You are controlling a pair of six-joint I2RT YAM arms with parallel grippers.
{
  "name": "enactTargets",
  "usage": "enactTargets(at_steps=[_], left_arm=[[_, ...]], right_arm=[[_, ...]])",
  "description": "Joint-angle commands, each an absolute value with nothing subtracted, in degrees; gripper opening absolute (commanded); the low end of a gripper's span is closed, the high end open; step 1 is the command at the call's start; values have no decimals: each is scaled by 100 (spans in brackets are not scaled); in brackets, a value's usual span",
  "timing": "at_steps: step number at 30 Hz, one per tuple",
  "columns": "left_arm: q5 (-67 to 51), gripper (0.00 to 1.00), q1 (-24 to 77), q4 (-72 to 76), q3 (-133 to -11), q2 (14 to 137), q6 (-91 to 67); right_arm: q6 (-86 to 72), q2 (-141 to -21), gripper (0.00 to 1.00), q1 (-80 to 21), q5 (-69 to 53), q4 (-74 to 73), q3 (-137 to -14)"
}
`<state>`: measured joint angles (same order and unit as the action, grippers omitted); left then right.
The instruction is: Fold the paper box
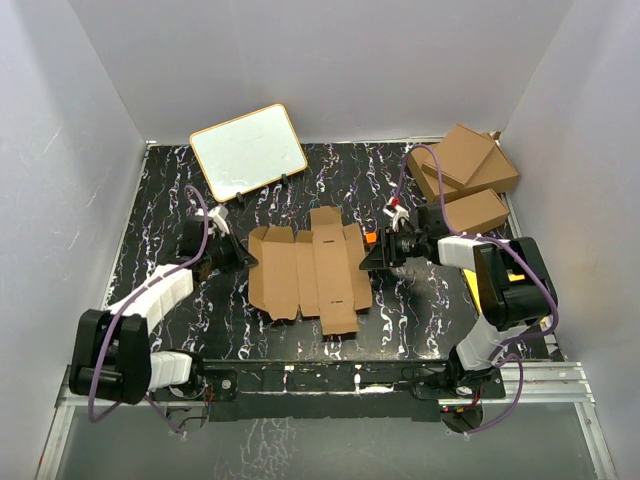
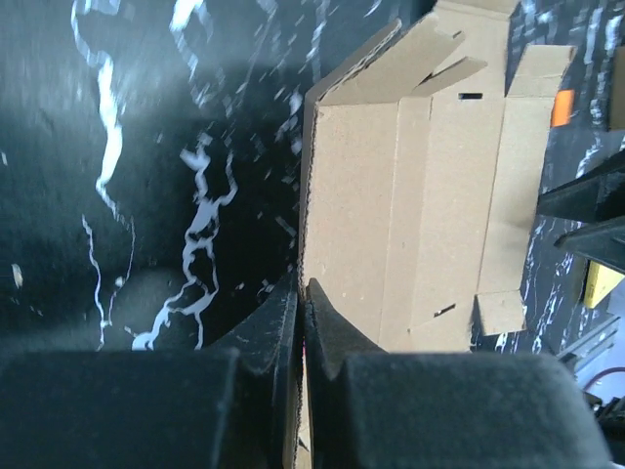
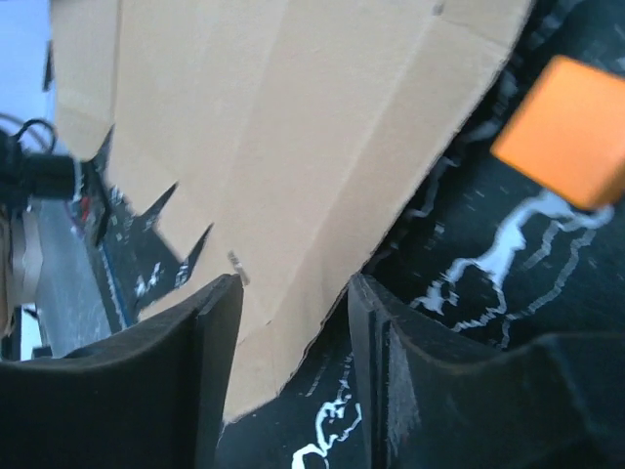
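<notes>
Your left arm point(image 1: 160, 290) and right arm point(image 1: 468, 250) both have white shells and big black joints. A thin purple cable point(image 1: 203, 215) loops along each one, behind the fingers. The left fingers point(image 2: 278, 337) are black, thick and flat on the inside. The right fingers point(image 3: 210, 376) look the same. The wrist just behind each pair is black too.

Flat paper box point(image 1: 310, 272), left pincer point(image 1: 249, 258) at one edge, right pincer point(image 1: 367, 254) opposite
</notes>
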<state>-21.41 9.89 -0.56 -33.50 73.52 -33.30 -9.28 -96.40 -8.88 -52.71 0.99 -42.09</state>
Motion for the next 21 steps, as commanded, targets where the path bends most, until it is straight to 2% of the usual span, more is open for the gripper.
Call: enactTargets(at_steps=[1,5,10,13,15,21], left_arm=[[-2118,0,1024,36,-3832,6684,-2422],[-2061,0,1022,45,-4133,6356,-1661],[-2674,0,1028,-118,-4784,6272,-510],[-3193,0,1034,-383,-5240,6310,259],[-3675,0,1028,-524,-5439,6308,725],[-4873,0,1035,-283,-5633,6075,1378]], right_arm=[[186,-9088,56,-772,-6692,-259,-4721],[1650,-8713,69,-553,-7394,-1506,-5191],[4021,-8370,78,-437,-7634,-3903,-6287],[5053,-8464,94,-439,-7558,-5146,-7624],[5271,-8593,99,-432,-7419,-5501,-8428],[4510,-8987,99,-495,-7544,-5073,-10027]])
